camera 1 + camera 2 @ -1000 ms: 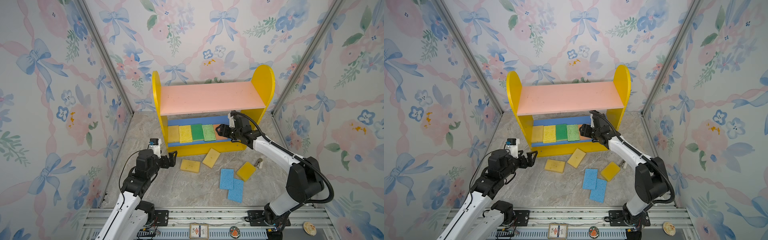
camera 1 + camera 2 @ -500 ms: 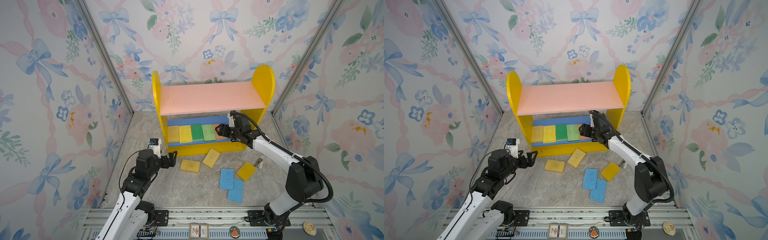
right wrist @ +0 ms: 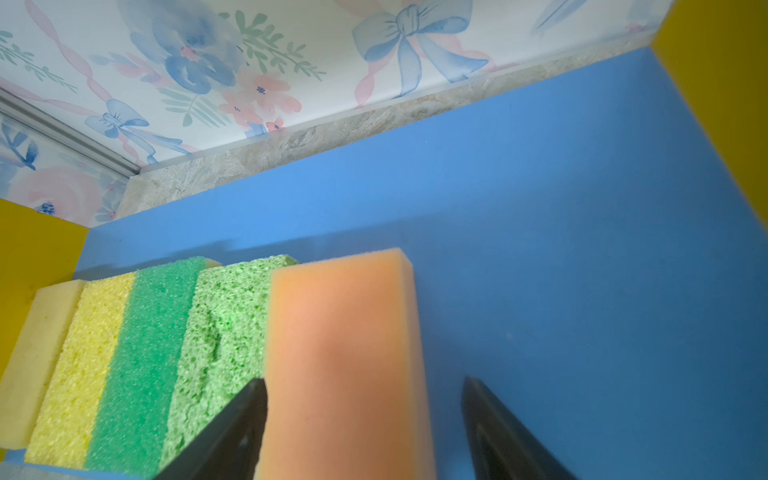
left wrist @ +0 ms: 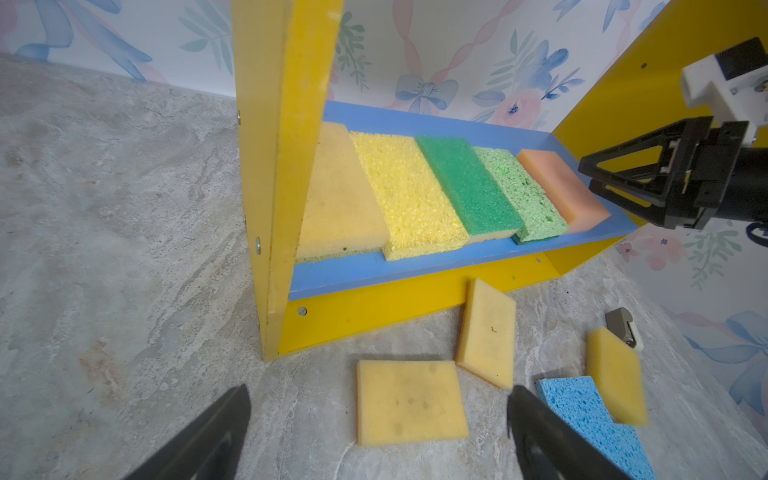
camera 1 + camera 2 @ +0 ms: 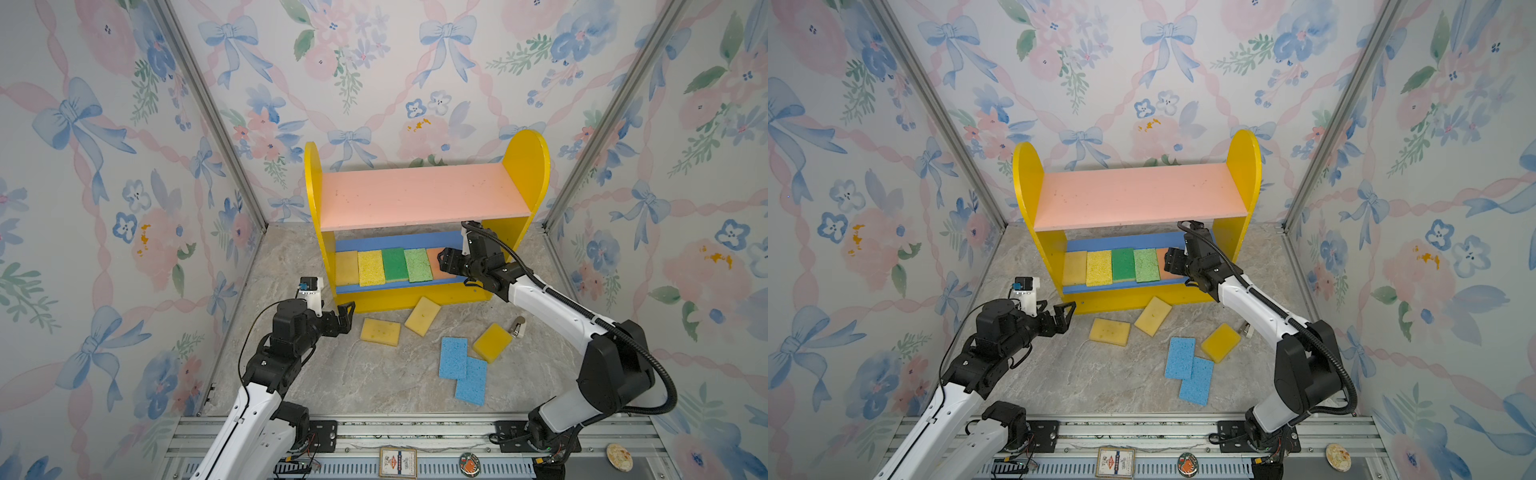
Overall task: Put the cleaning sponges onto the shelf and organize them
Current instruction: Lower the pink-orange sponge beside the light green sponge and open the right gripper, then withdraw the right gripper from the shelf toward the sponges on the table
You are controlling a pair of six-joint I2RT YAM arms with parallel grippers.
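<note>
Straddling the orange sponge (image 3: 340, 324), the right gripper (image 3: 363, 379) has its jaws apart over the blue lower board (image 3: 540, 249) of the shelf (image 5: 525, 166).
One finger (image 3: 237, 436) hovers near the sponge's side and its partner stands clear. The sponge lies flat, ending a row with the light green sponge (image 3: 224, 332), dark green sponge (image 3: 145, 353), yellow sponge (image 3: 87, 353) and pale yellow sponge (image 3: 37, 353). The left gripper (image 4: 379, 391), spread wide and empty, hovers above the floor (image 5: 332, 374) near a loose yellow pad (image 4: 409, 401) and two overlapping blue sponges (image 5: 453, 357).
</note>
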